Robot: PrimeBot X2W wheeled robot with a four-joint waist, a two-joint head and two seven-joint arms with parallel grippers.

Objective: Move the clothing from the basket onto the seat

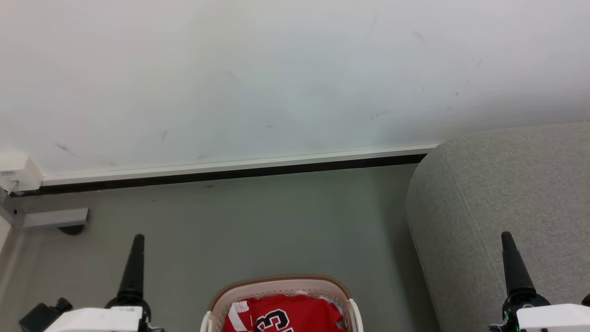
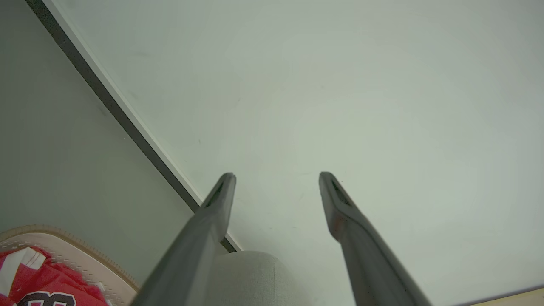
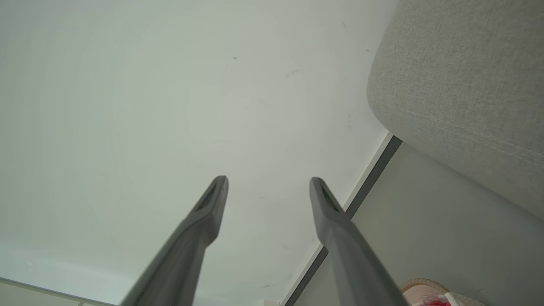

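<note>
The red clothing (image 1: pixel 286 313) with black white-outlined numerals lies inside the cream basket (image 1: pixel 281 280), which stands on the floor at the bottom middle of the head view. The light-grey seat (image 1: pixel 507 193) rises to the basket's right. My left gripper (image 1: pixel 137 244) points up at the lower left, clear of the basket. My right gripper (image 1: pixel 508 242) hangs in front of the seat. In the left wrist view my left gripper (image 2: pixel 277 176) is open and empty, with the basket (image 2: pixel 63 248) and clothing (image 2: pixel 38 280) at the lower left. My right gripper (image 3: pixel 268 181) is open and empty beside the seat (image 3: pixel 459 76).
A white wall (image 1: pixel 276 78) with a dark baseboard (image 1: pixel 230 174) runs behind the grey floor (image 1: pixel 258 221). A white box (image 1: pixel 16 173) and a grey metal bracket (image 1: pixel 55 217) sit at the far left by the wall.
</note>
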